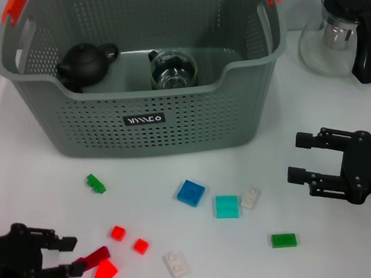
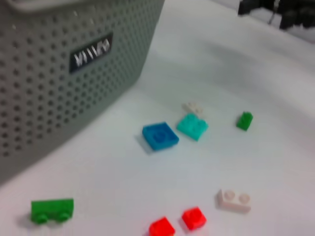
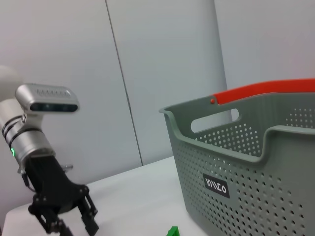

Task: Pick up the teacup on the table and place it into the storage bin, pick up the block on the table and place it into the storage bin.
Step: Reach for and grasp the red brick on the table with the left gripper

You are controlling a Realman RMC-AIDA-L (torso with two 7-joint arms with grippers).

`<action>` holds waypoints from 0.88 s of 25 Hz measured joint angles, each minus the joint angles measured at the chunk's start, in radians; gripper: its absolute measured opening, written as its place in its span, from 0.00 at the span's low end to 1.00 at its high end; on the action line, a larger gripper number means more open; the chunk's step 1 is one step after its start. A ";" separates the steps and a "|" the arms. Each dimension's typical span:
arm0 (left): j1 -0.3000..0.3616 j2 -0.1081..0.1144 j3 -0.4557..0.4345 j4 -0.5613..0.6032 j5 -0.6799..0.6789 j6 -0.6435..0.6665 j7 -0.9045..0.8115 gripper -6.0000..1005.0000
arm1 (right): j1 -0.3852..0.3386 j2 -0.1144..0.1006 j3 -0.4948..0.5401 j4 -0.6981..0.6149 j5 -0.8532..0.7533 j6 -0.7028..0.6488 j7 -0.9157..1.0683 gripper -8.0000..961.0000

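Note:
The grey-green storage bin (image 1: 172, 130) stands at the back of the table, seen also in the left wrist view (image 2: 49, 73) and the right wrist view (image 3: 256, 162). A glass teacup (image 1: 173, 70) sits inside it beside a black teapot (image 1: 84, 63). Several blocks lie in front of the bin: blue (image 1: 190, 192), teal (image 1: 227, 206), green (image 1: 96, 183) and small red ones (image 1: 118, 233). My left gripper (image 1: 72, 254) is low at the front left, open, with a dark red block (image 1: 96, 255) just past its fingertips. My right gripper (image 1: 295, 158) hovers open and empty at the right.
A glass pitcher with a black handle (image 1: 342, 31) stands at the back right. A bright red block (image 1: 105, 273), white blocks (image 1: 176, 264) (image 1: 250, 198) and a green one (image 1: 283, 240) lie near the front. The left wrist view shows blue (image 2: 160, 136) and teal (image 2: 192, 126) blocks.

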 joint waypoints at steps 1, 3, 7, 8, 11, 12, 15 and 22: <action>-0.001 0.000 0.001 -0.016 0.009 -0.013 0.020 0.48 | 0.000 0.000 0.000 0.000 0.000 0.000 0.000 0.78; -0.003 0.000 0.002 -0.057 0.024 -0.049 0.074 0.48 | 0.001 0.000 0.000 0.000 0.000 0.000 -0.002 0.78; -0.005 0.000 -0.004 -0.132 0.030 -0.117 0.186 0.47 | 0.005 0.000 -0.002 0.000 0.000 0.001 -0.004 0.78; -0.004 0.000 -0.007 -0.147 0.027 -0.131 0.208 0.47 | 0.006 0.000 -0.003 0.000 0.000 0.001 -0.004 0.78; -0.003 0.000 -0.025 -0.190 0.023 -0.179 0.253 0.47 | 0.008 0.000 -0.005 0.000 0.000 0.001 -0.003 0.78; -0.002 0.000 -0.028 -0.198 0.023 -0.191 0.258 0.47 | 0.008 0.000 -0.006 0.000 -0.001 0.001 -0.002 0.78; 0.002 0.000 -0.034 -0.212 0.023 -0.219 0.267 0.47 | 0.007 -0.001 -0.006 0.000 -0.001 0.000 -0.002 0.78; 0.005 0.002 -0.048 -0.207 0.023 -0.215 0.273 0.47 | 0.007 -0.002 -0.006 0.000 -0.002 -0.001 -0.001 0.78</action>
